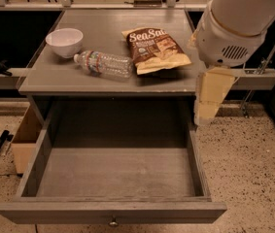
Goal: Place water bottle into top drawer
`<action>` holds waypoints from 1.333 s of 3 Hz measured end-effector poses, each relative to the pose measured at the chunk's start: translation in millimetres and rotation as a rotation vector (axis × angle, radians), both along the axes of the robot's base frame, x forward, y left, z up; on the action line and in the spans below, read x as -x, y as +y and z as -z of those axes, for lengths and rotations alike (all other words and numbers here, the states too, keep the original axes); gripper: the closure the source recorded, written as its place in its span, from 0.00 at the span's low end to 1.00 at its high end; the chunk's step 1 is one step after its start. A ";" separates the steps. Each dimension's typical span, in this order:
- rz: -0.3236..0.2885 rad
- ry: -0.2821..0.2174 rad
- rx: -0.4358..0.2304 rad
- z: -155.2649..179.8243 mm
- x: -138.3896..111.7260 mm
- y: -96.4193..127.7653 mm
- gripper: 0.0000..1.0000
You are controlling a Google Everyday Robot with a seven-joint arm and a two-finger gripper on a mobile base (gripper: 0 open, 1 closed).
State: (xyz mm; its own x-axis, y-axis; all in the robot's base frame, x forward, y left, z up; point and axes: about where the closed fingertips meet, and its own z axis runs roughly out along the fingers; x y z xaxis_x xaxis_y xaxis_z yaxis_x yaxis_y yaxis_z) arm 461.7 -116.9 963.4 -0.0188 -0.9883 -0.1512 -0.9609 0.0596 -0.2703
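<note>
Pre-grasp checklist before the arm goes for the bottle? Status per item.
1. Top drawer pulled open: ok.
2. Room inside the drawer, nothing visible in it: ok.
3. Water bottle in view, lying on its side on the table: ok.
4. Space around the bottle: not ok, the white bowl and chip bag sit close on either side.
5. Gripper above the bottle: not ok, it hangs by the table's right edge.

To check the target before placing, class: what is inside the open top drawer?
Only its bare grey floor shows in the top drawer; the water bottle lies on the table above. The gripper, hanging at the right, hides the drawer's right edge near the back.
</note>
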 end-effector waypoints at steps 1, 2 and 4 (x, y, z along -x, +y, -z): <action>0.000 0.000 0.000 0.0 0.0 0.0 0.00; 0.002 -0.020 -0.037 -4.8 -15.2 7.4 0.00; 0.011 -0.041 -0.172 -18.9 -102.5 54.8 0.00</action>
State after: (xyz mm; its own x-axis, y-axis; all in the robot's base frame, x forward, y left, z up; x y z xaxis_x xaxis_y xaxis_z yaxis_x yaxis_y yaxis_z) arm 564.2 -62.1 982.3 -0.0196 -0.9476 -0.3187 -0.9483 0.1187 -0.2944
